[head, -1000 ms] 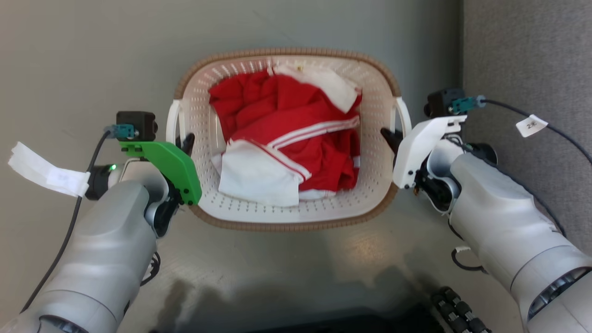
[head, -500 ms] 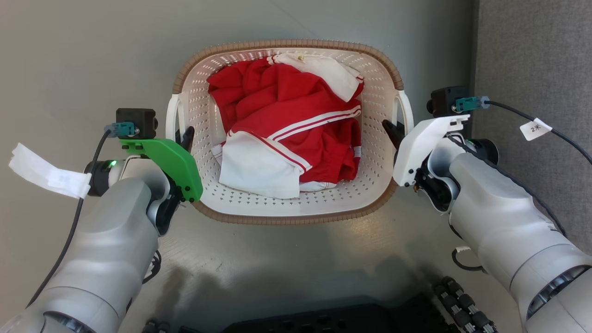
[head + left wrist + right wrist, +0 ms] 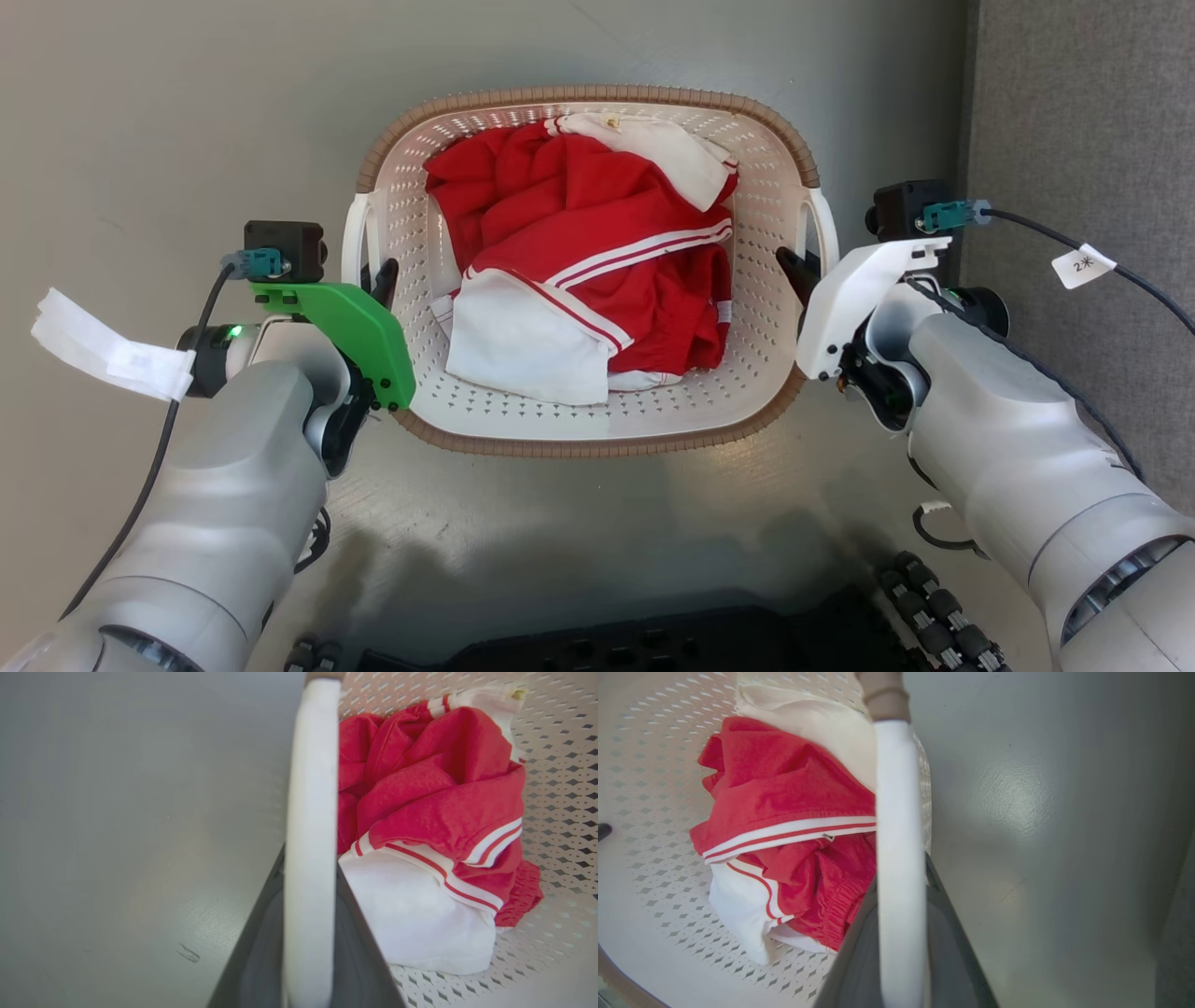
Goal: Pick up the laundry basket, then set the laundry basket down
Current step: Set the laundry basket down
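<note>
1. Nearest, both pale forearms rise from the bottom corners of the head view, elbows out. They angle inward so the wrists face each other across the load.
2. The left gripper (image 3: 381,280) is clamped tight on the left handle (image 3: 352,233). Its wrist view shows the white loop pinched between the two dark fingers, one on the floor side and one on the basket side.
3. The right gripper (image 3: 794,271) mirrors it, closed just as firmly on the right handle (image 3: 826,224), with the loop running straight up between its fingers.
4. The laundry basket (image 3: 597,446) lies directly between the two grippers. Its long axis appears to run left to right from one handle to the other, so neither arm is nearer and each holds its own end. Any lift or set-down likely depends on both wrists travelling level and together, or the basket will tip endwise.
5. Red and white clothes (image 3: 597,271) are heaped in the basket's middle, well below the brown rim.
6. Farthest, the grey floor (image 3: 187,140) spreads out beyond the far rim. I cannot tell whether the basket's base rests on it or hangs clear.
</note>
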